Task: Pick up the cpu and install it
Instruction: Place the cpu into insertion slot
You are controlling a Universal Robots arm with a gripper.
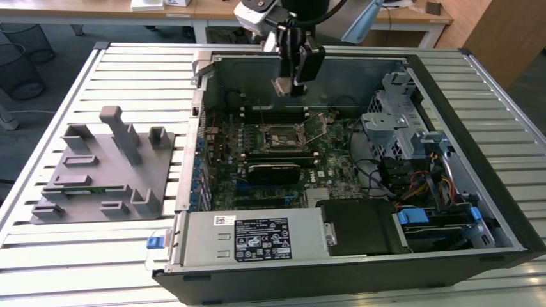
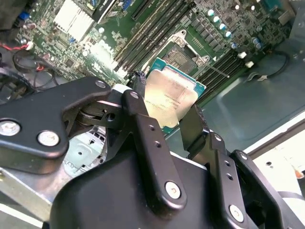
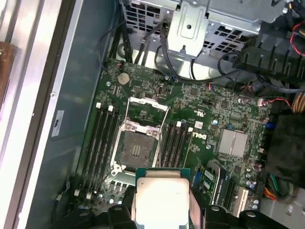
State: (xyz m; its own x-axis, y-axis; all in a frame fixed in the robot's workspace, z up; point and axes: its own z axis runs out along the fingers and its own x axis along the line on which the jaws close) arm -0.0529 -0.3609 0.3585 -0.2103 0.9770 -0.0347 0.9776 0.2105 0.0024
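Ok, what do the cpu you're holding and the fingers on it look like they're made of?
The cpu: a bright silver-grey metal lid, smooth and reflective, on a thin green rim that is probably circuit-board laminate. The fingers: flat matt black bars fixed with silver screws. They could be coated or anodised metal or a hard plastic; the look doesn't settle which.

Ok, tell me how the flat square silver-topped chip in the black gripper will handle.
The flat square silver-topped chip looks rigid: it sits flat and unbent in the black gripper. Its smooth shiny metal top suggests it could slip, since it seems pinched only by its thin edges. It is probably light, being so thin.
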